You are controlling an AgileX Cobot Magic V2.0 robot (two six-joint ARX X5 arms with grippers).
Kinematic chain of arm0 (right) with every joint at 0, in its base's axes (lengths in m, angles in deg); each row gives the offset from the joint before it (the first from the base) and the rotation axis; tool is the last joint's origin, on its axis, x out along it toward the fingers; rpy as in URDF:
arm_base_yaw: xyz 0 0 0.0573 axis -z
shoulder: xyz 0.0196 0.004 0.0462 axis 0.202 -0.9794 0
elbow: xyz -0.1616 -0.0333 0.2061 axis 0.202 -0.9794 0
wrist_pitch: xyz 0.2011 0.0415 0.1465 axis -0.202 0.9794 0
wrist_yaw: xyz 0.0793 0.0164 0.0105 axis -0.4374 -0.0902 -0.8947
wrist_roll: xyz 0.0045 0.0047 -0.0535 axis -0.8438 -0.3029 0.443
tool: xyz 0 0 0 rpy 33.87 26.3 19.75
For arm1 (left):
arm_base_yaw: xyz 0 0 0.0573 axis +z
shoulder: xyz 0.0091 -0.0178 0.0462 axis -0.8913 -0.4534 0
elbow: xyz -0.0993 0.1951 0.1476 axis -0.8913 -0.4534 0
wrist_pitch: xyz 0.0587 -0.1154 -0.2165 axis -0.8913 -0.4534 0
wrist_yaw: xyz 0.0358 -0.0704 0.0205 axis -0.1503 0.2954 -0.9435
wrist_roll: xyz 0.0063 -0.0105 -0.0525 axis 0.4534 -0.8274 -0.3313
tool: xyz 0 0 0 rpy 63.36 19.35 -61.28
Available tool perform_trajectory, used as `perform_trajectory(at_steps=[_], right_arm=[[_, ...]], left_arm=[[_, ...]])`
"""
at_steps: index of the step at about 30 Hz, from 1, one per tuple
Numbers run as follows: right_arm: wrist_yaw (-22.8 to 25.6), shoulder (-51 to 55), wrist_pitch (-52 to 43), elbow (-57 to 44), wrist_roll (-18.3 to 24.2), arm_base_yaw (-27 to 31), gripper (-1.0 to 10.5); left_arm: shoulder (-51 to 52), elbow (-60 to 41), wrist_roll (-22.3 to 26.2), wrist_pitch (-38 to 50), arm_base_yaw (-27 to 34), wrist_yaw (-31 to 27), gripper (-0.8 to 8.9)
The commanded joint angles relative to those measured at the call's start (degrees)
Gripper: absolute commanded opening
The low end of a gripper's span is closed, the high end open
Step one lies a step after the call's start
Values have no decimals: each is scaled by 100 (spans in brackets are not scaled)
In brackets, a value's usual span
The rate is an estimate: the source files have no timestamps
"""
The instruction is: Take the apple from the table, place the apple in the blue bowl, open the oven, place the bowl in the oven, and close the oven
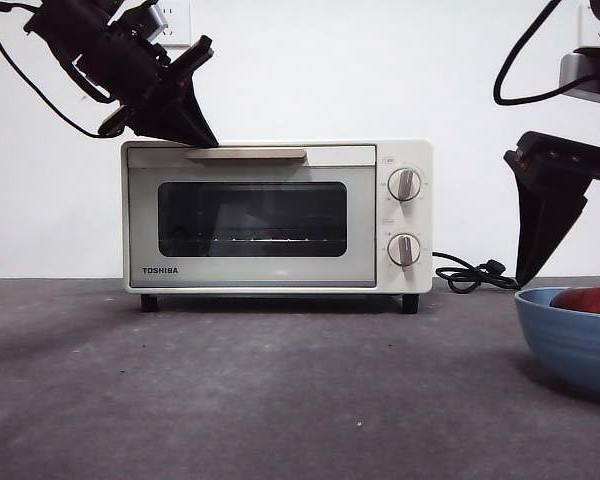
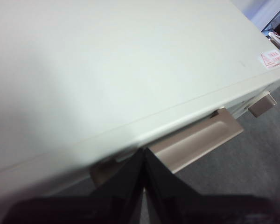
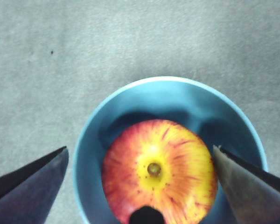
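I see the apple (image 3: 158, 170) sitting inside the blue bowl (image 3: 130, 107), which stands on the surface (image 1: 280, 390) well to the side of the oven (image 1: 277, 216). My right pincer (image 3: 140, 179) hangs just above the bowl with its jaws spread wide, holding nothing, so I judge the apple step done. The oven door is shut, its beige handle (image 1: 246, 154) untouched. My left pincer (image 2: 143, 161) is at the oven's top front edge, its tip right at one end of the handle, jaws pressed together and gripping nothing. I take it that opening the oven is the step in hand. Next I would need to hook the handle and draw it outward and down, keeping the oven from sliding.
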Motion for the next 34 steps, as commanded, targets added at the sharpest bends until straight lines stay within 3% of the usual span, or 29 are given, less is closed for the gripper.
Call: perform_trajectory(at_steps=[1,4,9,23,34], right_arm=[[-50,13,-24,-52,-39,-9,544],[-11,127,-55,-52,-46,-20,544],[-9,581,17,48,-68,-44,544],[-26,1934,1698,1440,-87,-44,540],[-66,2186,3051,3042,114,-44,540]], left_arm=[[-188,-15,105,-122,-31,-28,-6],[-223,-15,306,-431,-61,-61,-6],[-205,-15,623,-809,-201,-590,-6],[-197,-20,914,-1738,-498,-1040,-6],[428,-938,743,-1185,-756,-1259,-6]])
